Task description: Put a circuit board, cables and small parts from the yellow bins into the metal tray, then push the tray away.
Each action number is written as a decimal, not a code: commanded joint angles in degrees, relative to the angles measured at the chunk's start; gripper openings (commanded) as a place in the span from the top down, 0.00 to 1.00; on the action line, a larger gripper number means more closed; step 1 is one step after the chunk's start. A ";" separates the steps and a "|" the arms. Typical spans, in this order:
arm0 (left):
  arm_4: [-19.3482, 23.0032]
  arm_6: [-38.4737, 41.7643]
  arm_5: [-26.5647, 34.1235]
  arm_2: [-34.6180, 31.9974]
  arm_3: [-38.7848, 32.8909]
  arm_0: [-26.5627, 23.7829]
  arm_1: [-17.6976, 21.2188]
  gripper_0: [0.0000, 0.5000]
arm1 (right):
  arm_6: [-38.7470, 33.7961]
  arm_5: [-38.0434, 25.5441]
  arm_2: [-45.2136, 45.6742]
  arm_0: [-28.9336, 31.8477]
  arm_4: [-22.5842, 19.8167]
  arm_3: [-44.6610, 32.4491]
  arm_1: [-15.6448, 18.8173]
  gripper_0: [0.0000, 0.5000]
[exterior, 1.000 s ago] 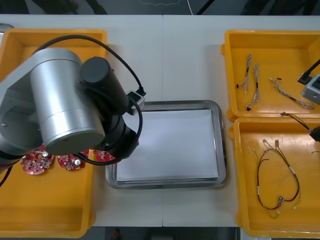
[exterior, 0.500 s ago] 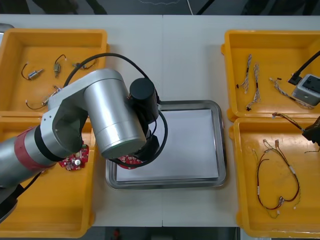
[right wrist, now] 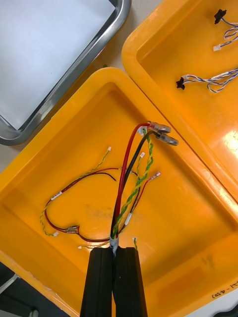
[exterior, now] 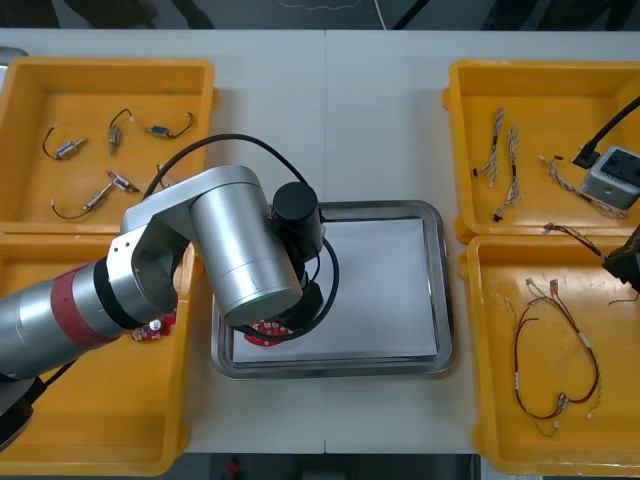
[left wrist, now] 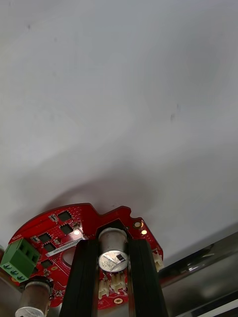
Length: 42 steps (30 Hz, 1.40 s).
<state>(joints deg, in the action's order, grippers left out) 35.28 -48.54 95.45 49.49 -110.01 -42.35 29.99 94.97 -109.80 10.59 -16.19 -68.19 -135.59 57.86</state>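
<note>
Bright even light; glare on yellow bin (right wrist: 198, 121), shadow on tray (left wrist: 119, 99).

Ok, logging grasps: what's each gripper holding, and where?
Left gripper: red circuit board, by its metal cylinder. Right gripper: red, black and green cable, by one end.

No text can be read with any certainty. A white label strip (left wrist: 62, 246) on the red circuit board (left wrist: 59, 223), just beside the jaws of the left gripper (left wrist: 114, 243), carries print too fine to read. Faint handwritten marks (right wrist: 224, 293) on the rim of the yellow bin (right wrist: 198, 233), off to one side of the right gripper (right wrist: 115, 251), cannot be made out.
</note>
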 commanded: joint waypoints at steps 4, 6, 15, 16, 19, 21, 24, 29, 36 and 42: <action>-1.26 7.93 -1.23 2.10 -0.47 -1.33 -1.33 0.99 | -0.22 -0.20 -0.75 -1.57 0.17 -1.34 2.35 1.00; -1.79 8.11 -1.59 2.10 -0.47 -0.89 -1.25 0.95 | 0.04 -0.20 -0.75 -1.57 0.25 -1.34 2.35 1.00; -3.64 8.99 -4.57 2.10 -0.38 0.60 -0.63 0.00 | 0.04 -0.20 -0.75 -1.57 -0.45 -2.04 2.35 1.00; -3.73 9.07 -4.49 2.10 -0.47 0.69 -0.63 0.00 | 0.04 -0.20 -0.75 -1.57 -0.45 -2.31 2.35 1.00; -3.81 9.25 -4.40 1.92 -0.91 0.60 -0.54 0.00 | 0.13 -0.20 -0.75 -1.57 -0.71 -2.66 2.35 1.00; -3.73 9.16 -3.61 1.13 -1.70 0.60 -0.37 0.00 | 0.13 -0.20 -0.75 -1.57 -0.98 -3.10 2.35 1.00; -3.37 8.81 -0.88 -1.33 -4.34 0.60 0.16 0.00 | -0.13 -0.20 -2.42 -2.53 -0.80 -4.15 2.35 1.00; -2.06 8.55 3.86 -6.95 -8.56 0.60 1.13 0.00 | -0.40 -0.06 -7.25 -5.96 0.69 -4.68 2.35 1.00; 1.37 7.76 10.10 -16.09 -11.02 0.60 3.24 0.00 | -0.40 2.49 -15.69 -11.76 2.01 -4.68 1.73 1.00; 5.50 3.45 14.55 -25.85 -11.72 0.60 6.49 0.00 | -0.40 2.22 -23.60 -17.65 5.35 -3.89 -3.81 1.00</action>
<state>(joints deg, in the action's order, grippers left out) 38.85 -43.67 109.05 28.71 -119.65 -42.24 33.15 94.97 -107.64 -9.42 -29.39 -64.35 -138.93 56.98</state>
